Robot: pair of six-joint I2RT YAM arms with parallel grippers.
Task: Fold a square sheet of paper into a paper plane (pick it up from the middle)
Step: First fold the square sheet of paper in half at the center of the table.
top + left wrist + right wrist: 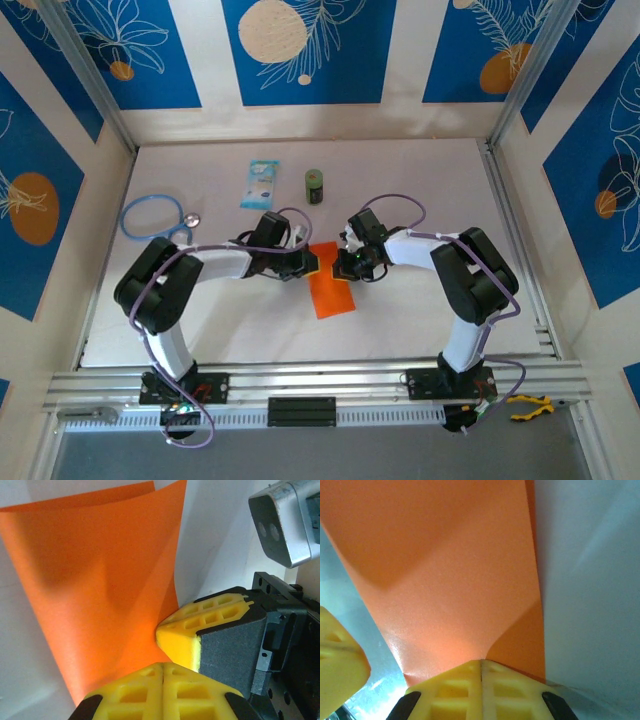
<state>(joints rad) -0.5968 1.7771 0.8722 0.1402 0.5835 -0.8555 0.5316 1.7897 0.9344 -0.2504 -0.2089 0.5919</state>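
At the middle of the counter [430,200], my left pincer [311,263] and right pincer [341,265] meet tip to tip, both clamped shut on the far end of the orange paper sheet [331,291]. Its free end points toward the near edge. Beyond, near the far edge, sit a light-blue packet [260,184] and a green can [315,185].

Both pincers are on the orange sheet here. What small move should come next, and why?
Probably lower the doubled orange sheet flat onto the table: left pincer and right pincer are shut on its far end side by side, and the layers bow apart, uncreased.
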